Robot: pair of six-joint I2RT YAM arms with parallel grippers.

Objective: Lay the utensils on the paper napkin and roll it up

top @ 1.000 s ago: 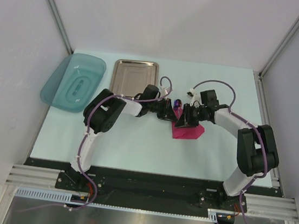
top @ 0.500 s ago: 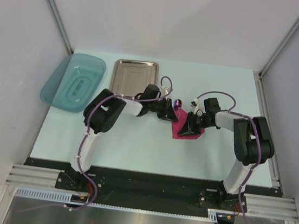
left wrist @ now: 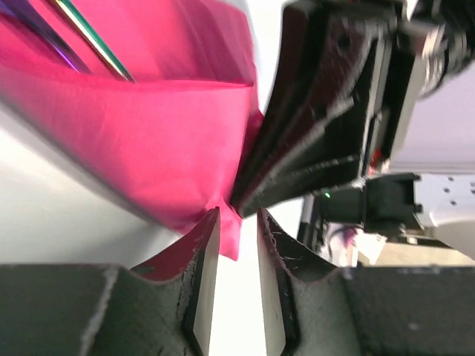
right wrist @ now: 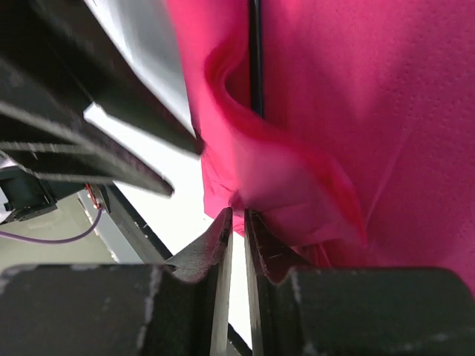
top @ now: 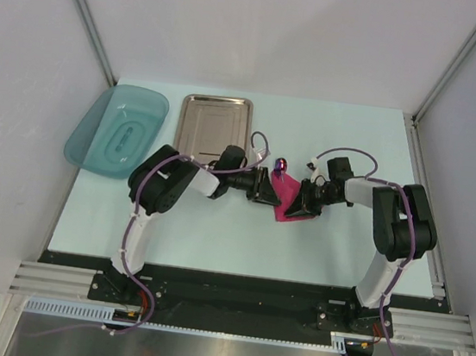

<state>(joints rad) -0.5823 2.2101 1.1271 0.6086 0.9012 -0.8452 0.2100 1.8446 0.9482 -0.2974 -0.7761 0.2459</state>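
Observation:
The magenta paper napkin (top: 287, 200) lies folded at mid-table between both grippers. The utensils' purple and red heads (top: 282, 164) stick out past its far edge. In the left wrist view the purple fork handle (left wrist: 30, 18) and the teal spoon handle (left wrist: 93, 44) lie on the napkin (left wrist: 148, 126) under a raised fold. My left gripper (top: 265, 190) (left wrist: 237, 215) is slightly open with a napkin corner hanging between its jaws. My right gripper (top: 298, 207) (right wrist: 237, 213) is shut on a napkin fold (right wrist: 312, 178) and faces the left gripper closely.
The steel tray (top: 216, 123) lies at the back, left of centre. The teal translucent dish (top: 118, 129) sits at the far left, partly over the table edge. Grey walls enclose the table on three sides.
The right gripper has swung down and toward me onto the napkin's near right side. The left gripper has shifted slightly nearer. The napkin looks narrower and more folded.

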